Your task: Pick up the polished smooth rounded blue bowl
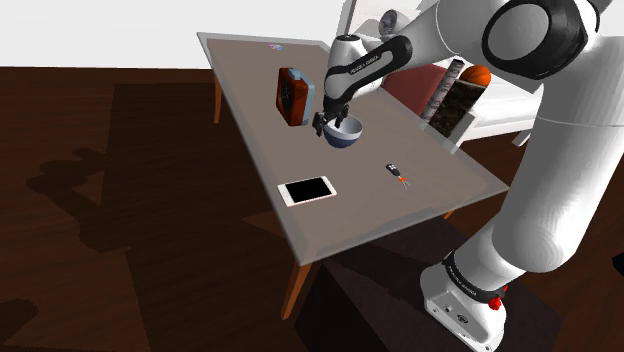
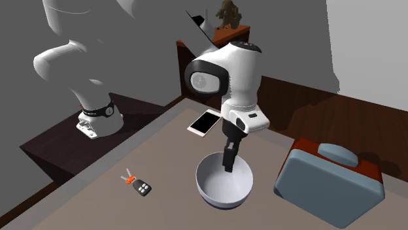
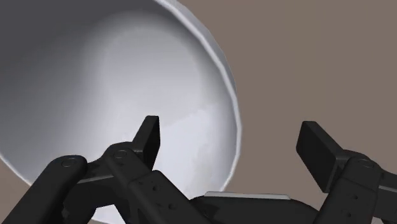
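Shoulder view: bowl (image 1: 345, 134), white inside, blue outside, sits mid-table (image 1: 250, 70), just beside a case (image 1: 294, 96). Gripper (image 1: 325, 126) is at its rim.
Second exterior view: gripper (image 2: 228, 163) dips into bowl (image 2: 222, 191).
Wrist view: 2 fingers (image 3: 150, 135) stand apart, straddling the rim, 1 inside bowl (image 3: 95, 76), 1 outside, not clasping.
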{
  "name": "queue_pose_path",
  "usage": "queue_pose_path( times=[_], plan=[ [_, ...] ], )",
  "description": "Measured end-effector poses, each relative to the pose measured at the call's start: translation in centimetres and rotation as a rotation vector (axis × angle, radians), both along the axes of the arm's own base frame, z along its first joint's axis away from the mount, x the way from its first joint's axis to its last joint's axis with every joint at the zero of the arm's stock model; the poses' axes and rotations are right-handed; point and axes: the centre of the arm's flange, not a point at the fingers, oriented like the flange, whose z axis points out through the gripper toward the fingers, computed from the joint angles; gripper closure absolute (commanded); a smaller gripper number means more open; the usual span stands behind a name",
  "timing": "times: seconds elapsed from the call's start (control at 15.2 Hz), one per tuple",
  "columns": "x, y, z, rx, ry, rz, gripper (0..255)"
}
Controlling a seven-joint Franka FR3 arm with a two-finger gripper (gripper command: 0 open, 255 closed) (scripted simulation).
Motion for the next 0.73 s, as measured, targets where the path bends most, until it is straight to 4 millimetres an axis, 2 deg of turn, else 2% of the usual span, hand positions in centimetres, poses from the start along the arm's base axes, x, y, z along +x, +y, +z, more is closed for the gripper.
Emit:
queue_pose_path(
  times=[0.07, 0.73],
  plan=[
    [-0.02, 0.0, -0.14, 0.0, 0.0, 0.0, 255],
    [-0.01, -0.02, -0.15, 0.0, -0.003, 0.0, 255]
  ],
)
